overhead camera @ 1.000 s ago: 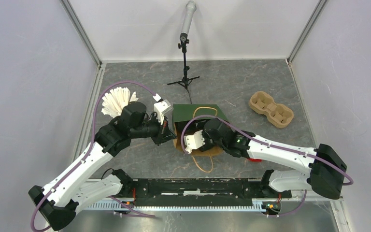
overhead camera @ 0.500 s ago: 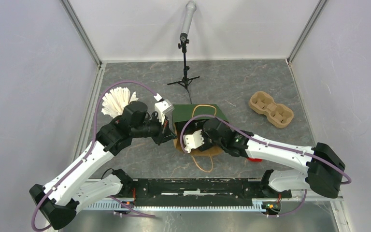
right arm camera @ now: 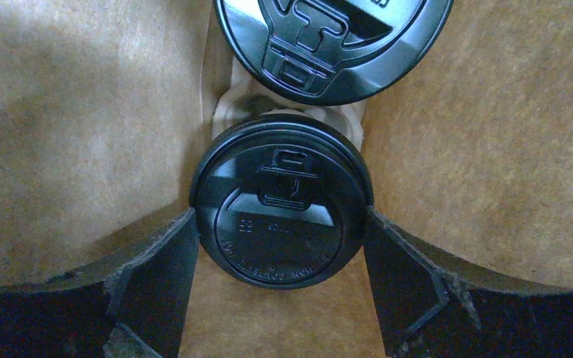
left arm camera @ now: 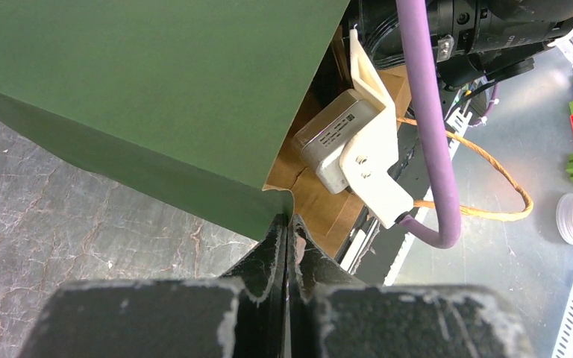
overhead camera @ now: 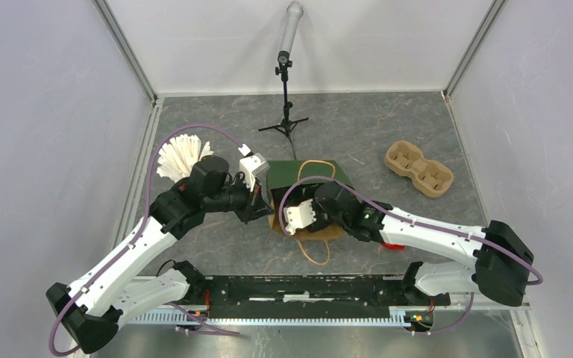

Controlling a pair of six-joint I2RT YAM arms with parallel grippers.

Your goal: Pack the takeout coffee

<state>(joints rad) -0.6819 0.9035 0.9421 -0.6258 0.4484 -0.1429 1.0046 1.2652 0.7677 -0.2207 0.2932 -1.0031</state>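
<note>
The left hand [left arm camera: 287, 224] is clenched tight, pinching the rim of the green bag [left arm camera: 157, 89] at its open mouth, well above the table [left arm camera: 60, 224]. The right hand [right arm camera: 278, 242] reaches inside the bag, spread wide, with its fingers [right arm camera: 157, 261] pressed against opposite sides of the coffee cup [right arm camera: 280, 209] at its black lid, grasping it. Deeper in the bag, touching that cup's far edge, sits a second black lid [right arm camera: 328, 37].

Top view bright, even, sharp. Right wrist view dim; sheen on takeout coffee [right arm camera: 281, 224] lid.
</note>
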